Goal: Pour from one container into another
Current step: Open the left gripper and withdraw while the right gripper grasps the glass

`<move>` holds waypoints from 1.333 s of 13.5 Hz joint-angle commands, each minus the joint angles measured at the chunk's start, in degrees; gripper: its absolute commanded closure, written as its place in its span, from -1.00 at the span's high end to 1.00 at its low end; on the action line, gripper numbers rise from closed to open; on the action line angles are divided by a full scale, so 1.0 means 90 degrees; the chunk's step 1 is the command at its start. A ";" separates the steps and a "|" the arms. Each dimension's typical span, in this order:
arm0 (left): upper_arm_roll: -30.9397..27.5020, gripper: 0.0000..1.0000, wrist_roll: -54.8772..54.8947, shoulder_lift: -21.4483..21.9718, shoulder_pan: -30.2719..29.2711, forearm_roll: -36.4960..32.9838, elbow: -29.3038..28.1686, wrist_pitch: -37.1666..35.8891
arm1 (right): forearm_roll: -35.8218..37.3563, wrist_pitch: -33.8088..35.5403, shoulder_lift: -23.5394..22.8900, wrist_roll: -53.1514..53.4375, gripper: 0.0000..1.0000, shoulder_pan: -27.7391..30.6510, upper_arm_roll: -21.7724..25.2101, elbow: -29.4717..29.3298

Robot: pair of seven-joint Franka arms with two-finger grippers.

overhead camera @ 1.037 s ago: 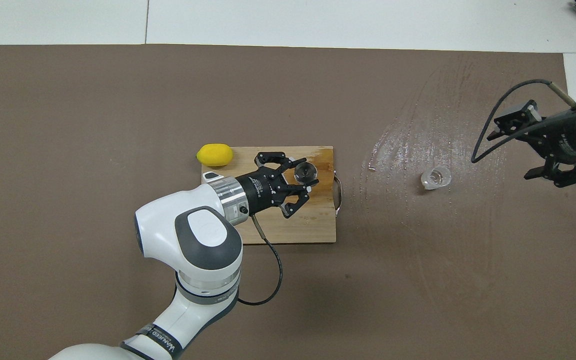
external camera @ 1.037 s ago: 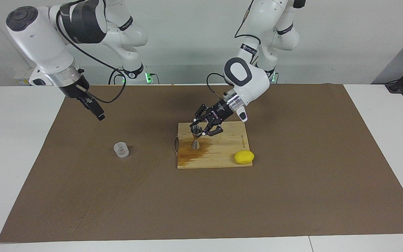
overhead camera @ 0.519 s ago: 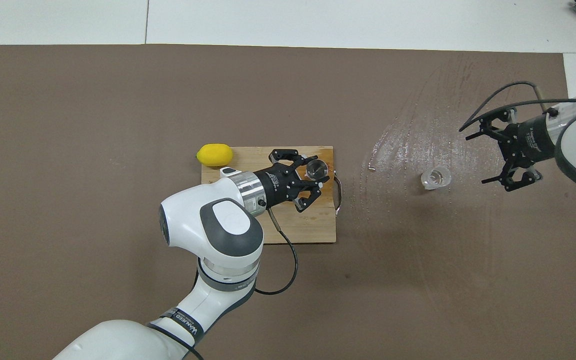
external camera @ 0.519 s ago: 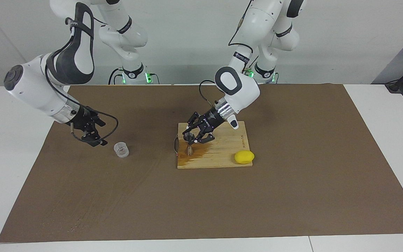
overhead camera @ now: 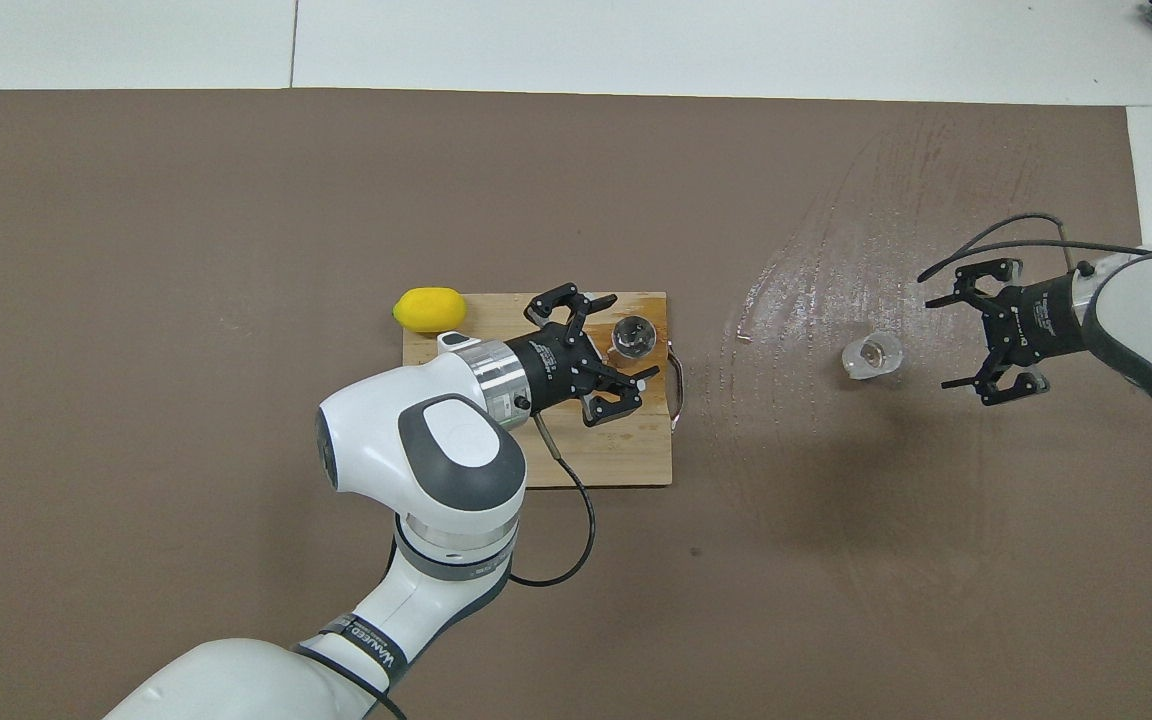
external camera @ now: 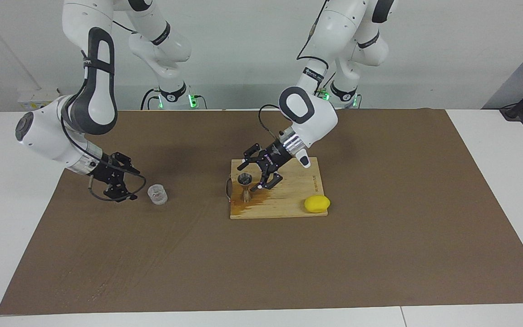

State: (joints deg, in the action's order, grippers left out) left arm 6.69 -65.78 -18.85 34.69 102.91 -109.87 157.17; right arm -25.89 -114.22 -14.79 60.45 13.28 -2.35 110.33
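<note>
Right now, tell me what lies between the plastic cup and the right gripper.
Nothing: in the overhead view only bare brown mat separates the plastic cup from the open right gripper, which faces it from the right arm's end.

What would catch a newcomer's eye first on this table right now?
Probably the left pincer, open beside the upright steel jigger on the wet-stained cutting board, with a yellow lemon at the board's corner. Next, the right pincer, open and low beside the small clear cup on the brown mat toward the right arm's end.
</note>
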 commanded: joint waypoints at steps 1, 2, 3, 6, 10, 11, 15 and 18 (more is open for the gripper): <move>-0.0070 1.00 0.0054 0.0315 0.0053 0.0206 0.0020 0.0115 | -0.0345 -0.0228 -0.0358 -0.0377 1.00 0.0154 -0.0070 0.0036; -0.0079 1.00 0.0015 0.0462 0.0023 0.0197 0.0010 0.0115 | -0.0607 -0.0258 -0.0485 -0.0639 1.00 0.0213 -0.0061 0.0036; -0.0118 1.00 -0.0005 0.0579 0.0013 0.0187 0.0001 0.0144 | -0.0668 -0.0267 -0.0612 -0.0797 1.00 0.0223 -0.0061 0.0026; -0.0187 1.00 -0.0015 0.0775 -0.0415 -0.0755 0.0069 0.0319 | -0.0825 -0.0423 -0.0886 -0.0866 1.00 0.0156 -0.0070 -0.0013; -0.0177 1.00 -0.0005 0.0941 -0.1264 -0.3750 0.0185 0.0408 | -0.1088 -0.0492 -0.0857 -0.0857 1.00 -0.0079 -0.0080 0.0133; -0.0177 1.00 -0.0005 0.0913 -0.1459 -0.4658 0.0331 0.0398 | -0.1118 -0.0483 -0.0848 -0.0847 1.00 -0.0089 -0.0090 0.0182; -0.0177 1.00 0.0005 0.0893 -0.2066 -0.7803 0.0712 0.0126 | -0.1245 -0.0492 -0.0818 -0.0857 0.91 -0.0157 -0.0100 0.0270; -0.0177 1.00 0.0083 0.0932 -0.2437 -1.0148 0.1054 -0.1675 | -0.1245 -0.0463 -0.0818 -0.0857 0.74 -0.0148 -0.0100 0.0270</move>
State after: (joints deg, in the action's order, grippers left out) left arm 4.51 -66.10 -10.79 14.72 20.21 -102.63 150.72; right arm -35.13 -117.83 -22.86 54.02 11.62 -3.07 111.56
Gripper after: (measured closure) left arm 0.000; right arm 0.066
